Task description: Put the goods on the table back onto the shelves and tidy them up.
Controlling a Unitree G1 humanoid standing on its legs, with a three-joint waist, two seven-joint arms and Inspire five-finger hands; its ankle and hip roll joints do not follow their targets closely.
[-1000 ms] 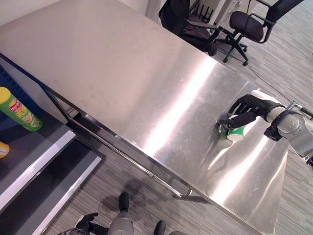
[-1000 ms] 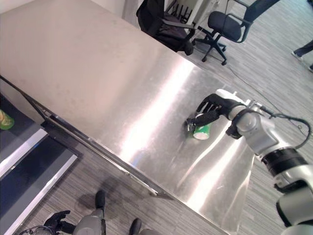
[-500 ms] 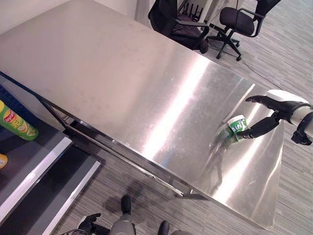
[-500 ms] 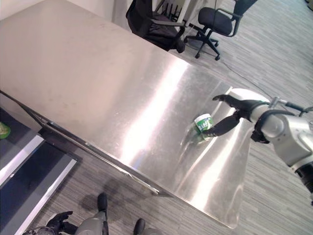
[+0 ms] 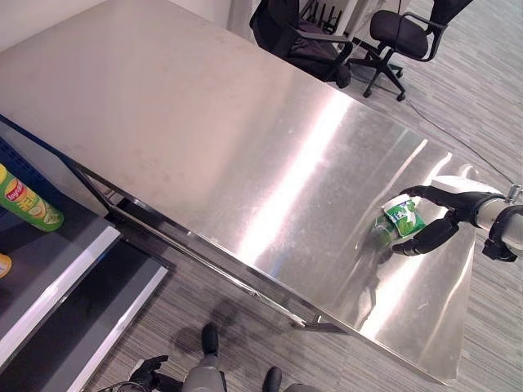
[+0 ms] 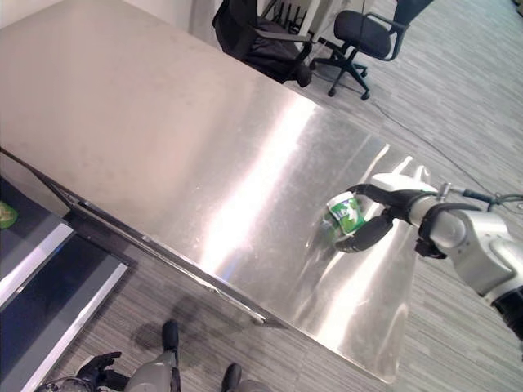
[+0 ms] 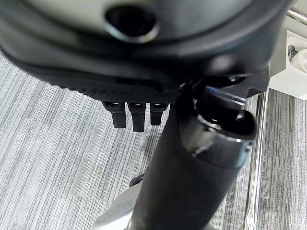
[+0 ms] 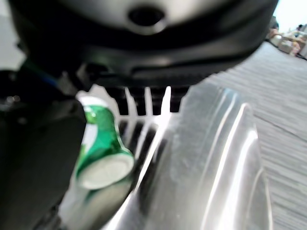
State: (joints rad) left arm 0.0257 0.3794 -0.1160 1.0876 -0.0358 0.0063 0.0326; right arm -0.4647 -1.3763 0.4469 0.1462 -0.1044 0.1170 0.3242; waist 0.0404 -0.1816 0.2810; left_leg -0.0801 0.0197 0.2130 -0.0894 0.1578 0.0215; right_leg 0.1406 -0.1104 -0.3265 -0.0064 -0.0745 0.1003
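Left hand point(image 7: 136, 115): hangs low over floor, fingers straight, idle.
Table point(image 5: 204, 139): steel.
Cup point(image 5: 404, 218): green, tilted, near table's right edge.
Right hand point(image 5: 437, 219): nearer; fingers and thumb spread either side of cup, contact unclear.

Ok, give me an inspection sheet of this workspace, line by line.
Surface: steel table, bare and shiny.
Job's things: small green-and-white container tilted near the table's right end; yellow-green can on the shelf at left.
Clutter: nothing seen.
Hands: right hand spread around the container, fingers above, thumb below, grip not closed; left hand hanging over the floor, fingers straight.
Cables: a thin one on the carpet beyond the table, others along the right arm.
Surroundings: office chairs beyond the table, striped carpet.
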